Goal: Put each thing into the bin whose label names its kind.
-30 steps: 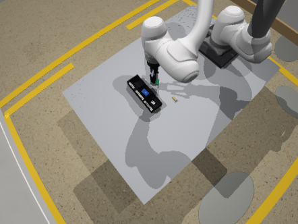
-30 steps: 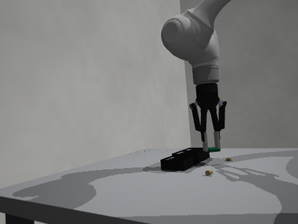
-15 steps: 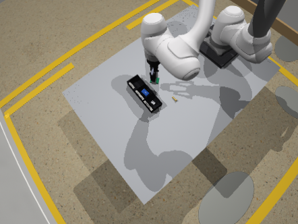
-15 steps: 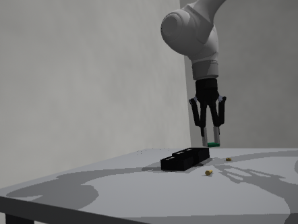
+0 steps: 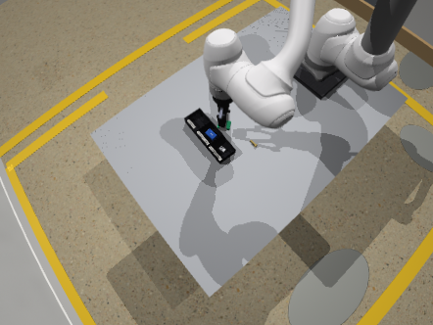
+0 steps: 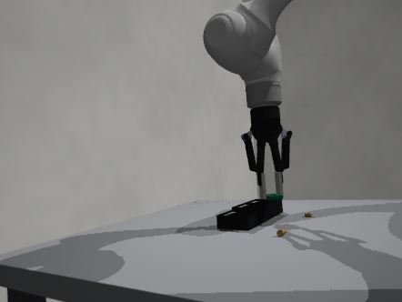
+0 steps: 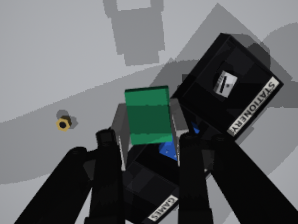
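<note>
Above the far end of the row of black bins (image 5: 210,135), the pincer (image 7: 149,137) is closed narrowly on a small green block (image 7: 148,116), carrying it just over the bins' rim. A blue piece (image 5: 212,133) already lies in the middle bin. One label reads "STATIONERY"; another reads "GAMES", but I cannot tell which bin suits the block. By my judgement the carry step is in hand: the block hangs partly over the edge between bin and worktop (image 5: 147,162), not squarely over an opening. Next the pincer must centre it over the right bin, then release. Two small brass bits (image 6: 281,233) (image 6: 308,215) lie on the worktop just right of the bins.
</note>
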`<action>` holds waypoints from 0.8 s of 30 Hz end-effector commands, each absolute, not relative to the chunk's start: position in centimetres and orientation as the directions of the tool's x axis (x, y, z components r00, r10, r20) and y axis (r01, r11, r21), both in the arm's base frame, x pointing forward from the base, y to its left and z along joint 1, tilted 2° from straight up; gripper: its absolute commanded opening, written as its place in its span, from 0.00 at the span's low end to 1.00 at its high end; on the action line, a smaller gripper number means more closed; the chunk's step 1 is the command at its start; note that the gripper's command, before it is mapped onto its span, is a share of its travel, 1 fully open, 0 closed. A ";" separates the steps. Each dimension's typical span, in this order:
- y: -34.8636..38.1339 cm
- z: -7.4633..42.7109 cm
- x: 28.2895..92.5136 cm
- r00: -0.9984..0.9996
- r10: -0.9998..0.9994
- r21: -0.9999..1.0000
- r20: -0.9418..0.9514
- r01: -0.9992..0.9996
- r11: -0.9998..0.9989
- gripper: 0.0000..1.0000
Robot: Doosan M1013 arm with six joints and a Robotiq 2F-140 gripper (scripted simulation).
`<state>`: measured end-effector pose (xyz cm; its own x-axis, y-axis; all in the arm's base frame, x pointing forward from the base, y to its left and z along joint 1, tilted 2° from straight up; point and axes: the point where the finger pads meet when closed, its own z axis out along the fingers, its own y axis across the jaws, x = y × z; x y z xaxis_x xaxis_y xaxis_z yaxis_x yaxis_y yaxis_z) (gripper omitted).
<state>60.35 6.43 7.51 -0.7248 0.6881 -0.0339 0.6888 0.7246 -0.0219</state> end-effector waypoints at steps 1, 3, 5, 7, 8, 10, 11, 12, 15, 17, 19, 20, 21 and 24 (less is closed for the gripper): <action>8.2 7.4 61.7 -0.815 0.579 -0.027 -0.030 0.580 0.814 0.21; 9.2 7.4 62.4 -0.851 0.525 -0.029 -0.029 0.525 0.850 0.21; 9.2 7.4 62.4 -0.851 0.525 -0.029 -0.029 0.525 0.850 0.21; 10.2 7.4 63.1 -0.907 0.420 -0.032 -0.025 0.420 0.907 0.21; 10.7 7.4 63.5 -0.918 0.396 -0.033 -0.025 0.397 0.917 0.21; 11.6 7.3 64.2 -0.941 0.337 -0.036 -0.024 0.337 0.941 0.21; 12.1 7.3 64.6 -0.952 0.305 -0.037 -0.023 0.306 0.951 0.21; 12.6 7.3 64.9 -0.962 0.273 -0.038 -0.022 0.274 0.961 0.21; 13.2 7.3 65.4 -0.984 0.177 -0.041 -0.020 0.178 0.983 0.21; 13.2 7.3 65.4 -0.993 0.113 -0.043 -0.018 0.113 0.993 0.21; 13.3 7.3 65.5 -0.999 0.049 -0.044 -0.015 0.050 0.998 0.21; 13.3 7.3 65.5 -1.000 0.018 -0.044 -0.013 0.018 0.999 0.21; 13.3 7.3 65.5 -1.000 0.018 -0.044 -0.013 0.018 0.999 0.21; 13.3 7.3 65.5 -0.996 -0.094 -0.040 -0.005 -0.094 0.995 0.21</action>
<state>65.44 13.31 7.27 -0.9993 0.0333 -0.0171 0.0342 0.9980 -0.0527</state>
